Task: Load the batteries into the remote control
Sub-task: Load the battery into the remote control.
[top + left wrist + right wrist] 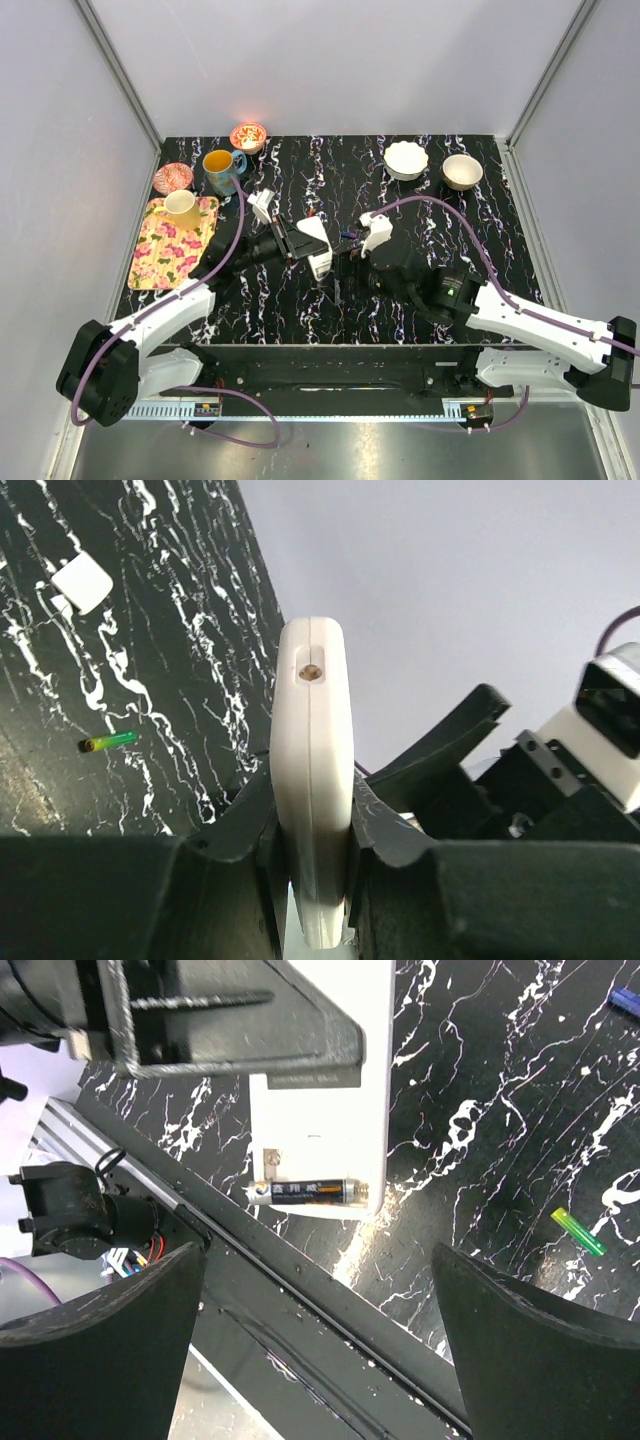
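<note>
One battery (310,1191) is seen seated in the open compartment at the end of the remote control (320,1130), whose plain white back is turned toward the right wrist camera. The remote control is held off the black marbled bench (300,300), over its middle, and is pinched by the left pincer (312,825), with one dark finger (375,830) pressed against each side. In the left wrist view it is seen edge-on, with a small round emitter at its tip.

The right pincer (318,1300) is spread wide and grips nothing; it is placed just beside the remote control, facing the battery compartment.

A second, green-yellow battery (578,1231) is lying on the bench, apart from the remote control. A small flat white piece (82,583) is also lying on the bench, farther off.

At the left edge a floral tray (160,262) is set, with a cream cup (182,207) on it. A blue mug (222,165) and four bowls are ranged along the far side.
</note>
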### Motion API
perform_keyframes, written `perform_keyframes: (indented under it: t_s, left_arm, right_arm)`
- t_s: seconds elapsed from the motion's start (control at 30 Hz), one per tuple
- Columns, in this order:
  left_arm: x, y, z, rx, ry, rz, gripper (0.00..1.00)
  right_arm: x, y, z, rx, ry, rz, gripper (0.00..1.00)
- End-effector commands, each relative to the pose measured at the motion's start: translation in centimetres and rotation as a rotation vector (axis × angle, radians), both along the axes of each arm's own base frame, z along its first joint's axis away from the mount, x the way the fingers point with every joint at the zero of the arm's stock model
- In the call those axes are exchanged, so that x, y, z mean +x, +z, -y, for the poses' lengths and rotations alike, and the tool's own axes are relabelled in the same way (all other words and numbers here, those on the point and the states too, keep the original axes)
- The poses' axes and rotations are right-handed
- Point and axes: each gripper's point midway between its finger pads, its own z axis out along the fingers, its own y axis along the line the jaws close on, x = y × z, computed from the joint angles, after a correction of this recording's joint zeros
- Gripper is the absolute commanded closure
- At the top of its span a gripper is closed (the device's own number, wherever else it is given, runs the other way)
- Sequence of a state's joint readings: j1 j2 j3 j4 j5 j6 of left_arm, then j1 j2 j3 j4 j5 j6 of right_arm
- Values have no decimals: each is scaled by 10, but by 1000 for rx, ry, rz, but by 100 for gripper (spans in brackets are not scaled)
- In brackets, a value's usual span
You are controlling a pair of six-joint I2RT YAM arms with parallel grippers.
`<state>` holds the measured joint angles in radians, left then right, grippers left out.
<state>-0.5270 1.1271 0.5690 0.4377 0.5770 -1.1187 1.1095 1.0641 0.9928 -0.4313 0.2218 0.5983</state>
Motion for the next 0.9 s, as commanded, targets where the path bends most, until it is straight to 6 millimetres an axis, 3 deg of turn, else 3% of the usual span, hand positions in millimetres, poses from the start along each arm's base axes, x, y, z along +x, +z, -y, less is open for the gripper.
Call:
perform_keyframes:
  t_s: [0.0, 0.33, 0.87]
  left_arm:
    - [-1, 37, 0, -122, 6, 103, 100]
    - [-8, 39, -1, -144, -13, 111, 100]
    - [-13, 51, -1, -198, -34, 134, 100]
  right_arm:
    - [0, 17, -8, 105, 8, 8, 0]
    - [12, 36, -4, 247, -36, 32, 2]
    - [17, 27, -25, 265, 49, -33, 13]
